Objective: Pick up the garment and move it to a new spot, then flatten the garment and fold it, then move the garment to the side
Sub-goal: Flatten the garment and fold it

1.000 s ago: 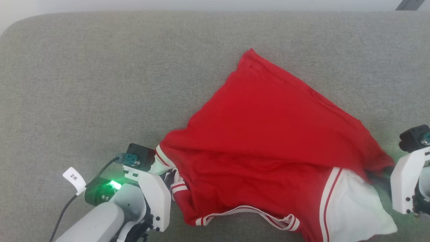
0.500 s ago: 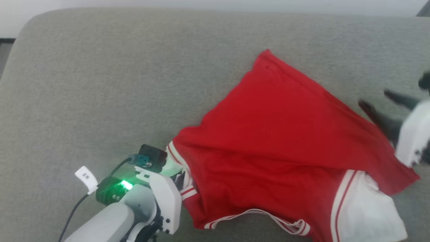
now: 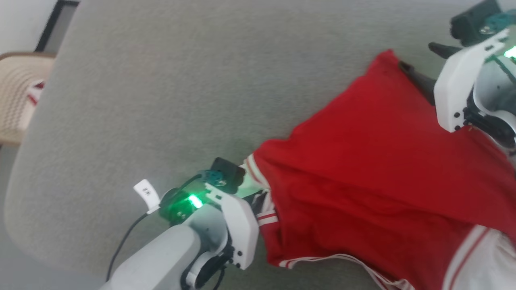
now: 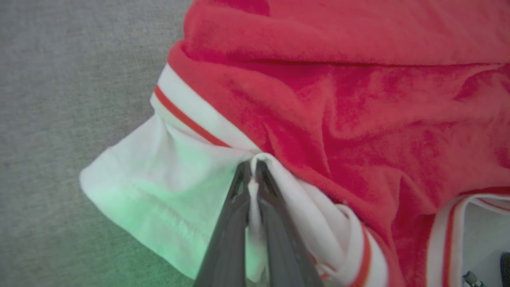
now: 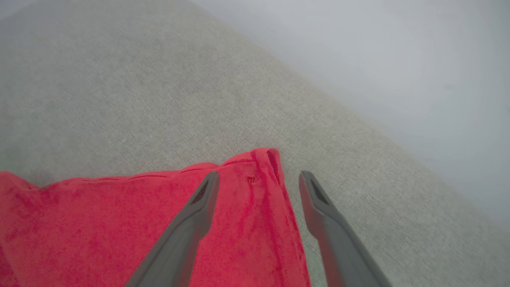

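The left gripper [image 4: 252, 167] is pinching the jersey [image 3: 363, 169] by its white sleeve [image 4: 159, 171], anchoring it; the right gripper [image 5: 259, 179], spread, is straddling the hem corner [image 5: 263, 159], likely for flattening.

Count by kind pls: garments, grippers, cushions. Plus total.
Garment: 1
Grippers: 2 (left gripper, right gripper)
Cushion: 1
Total: 4

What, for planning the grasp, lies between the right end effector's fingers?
A corner of the garment, seen in the right wrist view; the right end effector is open.
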Available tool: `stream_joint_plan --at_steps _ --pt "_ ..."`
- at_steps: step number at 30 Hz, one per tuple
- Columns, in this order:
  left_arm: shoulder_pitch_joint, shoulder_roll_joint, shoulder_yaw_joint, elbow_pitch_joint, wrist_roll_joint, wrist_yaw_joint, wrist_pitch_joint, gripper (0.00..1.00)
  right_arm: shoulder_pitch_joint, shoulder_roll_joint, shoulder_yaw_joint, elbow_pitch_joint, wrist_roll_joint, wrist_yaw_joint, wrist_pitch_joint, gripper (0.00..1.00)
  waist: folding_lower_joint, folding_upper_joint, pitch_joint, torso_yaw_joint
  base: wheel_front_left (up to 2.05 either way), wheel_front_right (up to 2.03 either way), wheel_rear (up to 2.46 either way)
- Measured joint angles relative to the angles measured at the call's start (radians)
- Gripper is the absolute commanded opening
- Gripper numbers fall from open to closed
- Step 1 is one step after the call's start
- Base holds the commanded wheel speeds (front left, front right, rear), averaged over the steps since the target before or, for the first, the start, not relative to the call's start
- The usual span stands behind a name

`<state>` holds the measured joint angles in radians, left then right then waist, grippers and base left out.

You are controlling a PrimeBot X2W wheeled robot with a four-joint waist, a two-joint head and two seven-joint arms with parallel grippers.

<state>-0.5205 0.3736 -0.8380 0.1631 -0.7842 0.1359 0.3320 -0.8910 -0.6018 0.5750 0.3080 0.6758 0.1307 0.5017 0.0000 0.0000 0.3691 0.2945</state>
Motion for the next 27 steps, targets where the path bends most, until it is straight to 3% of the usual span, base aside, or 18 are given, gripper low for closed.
stream_joint_plan --at_steps 8,16,17,18,27 --pt "-0.045 -0.073 -0.024 0.066 0.003 -0.043 -0.037 0.0 -0.132 -0.018 0.213 0.24 0.064 0.0 0.08 1.0 0.0 0.0 0.051 0.087 0.0 0.0 0.0" --pt "-0.066 -0.105 -0.029 0.119 0.001 -0.075 -0.07 0.0 -0.22 -0.021 0.33 0.351 0.173 0.001 0.156 1.0 0.0 0.0001 0.081 0.124 0.0 0.0 0.0" --pt "-0.069 -0.107 -0.029 0.125 0.001 -0.08 -0.071 0.0 -0.228 -0.023 0.338 0.358 0.189 0.001 0.168 0.25 0.0 0.0 0.081 0.124 0.0 0.0 0.0" --pt "-0.074 -0.107 -0.029 0.132 -0.001 -0.083 -0.071 0.0 -0.236 -0.023 0.352 0.361 0.196 0.001 0.175 0.0 0.0 0.0001 0.081 0.122 0.0 0.0 0.0" --pt "-0.105 -0.069 0.003 0.154 -0.032 -0.087 -0.031 0.0 -0.261 -0.021 0.391 0.386 0.249 0.001 0.134 0.0 0.0 0.0 0.053 0.082 0.0 0.0 0.0"
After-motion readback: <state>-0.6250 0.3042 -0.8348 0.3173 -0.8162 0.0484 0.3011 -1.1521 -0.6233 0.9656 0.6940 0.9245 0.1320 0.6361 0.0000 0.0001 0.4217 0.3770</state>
